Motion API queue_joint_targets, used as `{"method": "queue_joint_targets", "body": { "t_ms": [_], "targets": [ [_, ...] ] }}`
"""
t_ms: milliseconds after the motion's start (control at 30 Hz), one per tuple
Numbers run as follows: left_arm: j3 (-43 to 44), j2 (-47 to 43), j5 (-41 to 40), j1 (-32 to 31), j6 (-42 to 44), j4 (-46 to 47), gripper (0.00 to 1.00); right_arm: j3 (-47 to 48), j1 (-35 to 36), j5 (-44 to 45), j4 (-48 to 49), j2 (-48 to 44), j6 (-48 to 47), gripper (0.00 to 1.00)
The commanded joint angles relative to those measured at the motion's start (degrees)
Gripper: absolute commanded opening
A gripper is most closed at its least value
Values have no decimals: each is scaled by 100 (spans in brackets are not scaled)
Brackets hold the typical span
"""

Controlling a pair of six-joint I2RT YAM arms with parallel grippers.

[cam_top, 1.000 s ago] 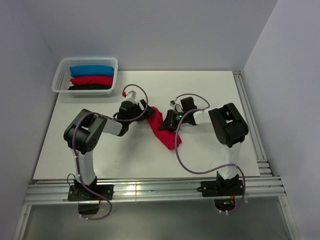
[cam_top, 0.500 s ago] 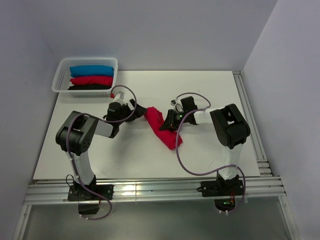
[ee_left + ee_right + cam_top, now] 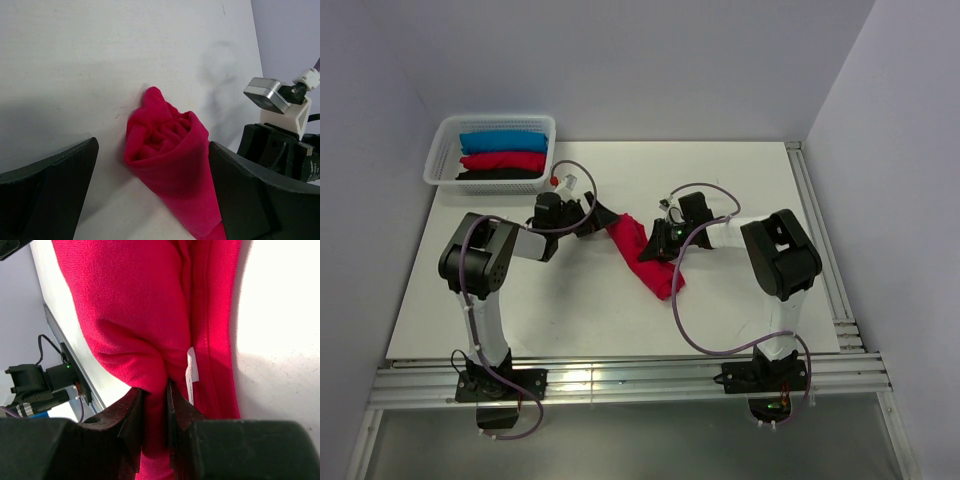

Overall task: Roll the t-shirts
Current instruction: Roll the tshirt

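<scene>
A crimson-red t-shirt [image 3: 642, 250] lies rolled in a long bundle on the white table, running from upper left to lower right. My left gripper [image 3: 601, 219] is open at the roll's upper-left end; in the left wrist view the coiled end [image 3: 167, 145] sits between the spread fingers [image 3: 47, 195], untouched. My right gripper [image 3: 657, 240] is shut on a fold of the red t-shirt [image 3: 145, 325] at the roll's right side, next to the pale neck label [image 3: 191, 369]. Rolled blue, red and black t-shirts [image 3: 503, 155] lie in the basket.
The white lattice basket [image 3: 438, 155] stands at the back left of the table. A metal rail [image 3: 820, 250] runs along the table's right edge. Walls close in at the back and both sides.
My left gripper opened a little wider and drew back to the left, then came in a little again. The right gripper kept its hold and hardly moved.
</scene>
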Motion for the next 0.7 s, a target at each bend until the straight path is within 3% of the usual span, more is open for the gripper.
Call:
{"method": "queue_joint_targets", "body": {
  "t_ms": [0,67,167,300,467,600,667],
  "targets": [
    [169,329,492,10,196,-783,100,-151,-16,1270,-754,242,-531,0],
    [336,521,519,18,213,-1021,100,-151,-16,1244,-736,224,-531,0],
    [705,803,632,27,283,-1408,91,-169,-7,1243,-745,207,-548,0],
    [1022,1111,905,80,371,-1611,70,-178,-7,1243,-745,198,-548,0],
    [1005,1191,1143,106,433,-1681,59,-160,-7,1208,-736,224,-557,0],
    [1005,1243,1318,97,407,-1488,30,-160,-7,1191,-727,224,-548,0],
    [979,1226,1388,89,380,-1357,21,-151,2,1191,-736,224,-557,0]
  ]
}}
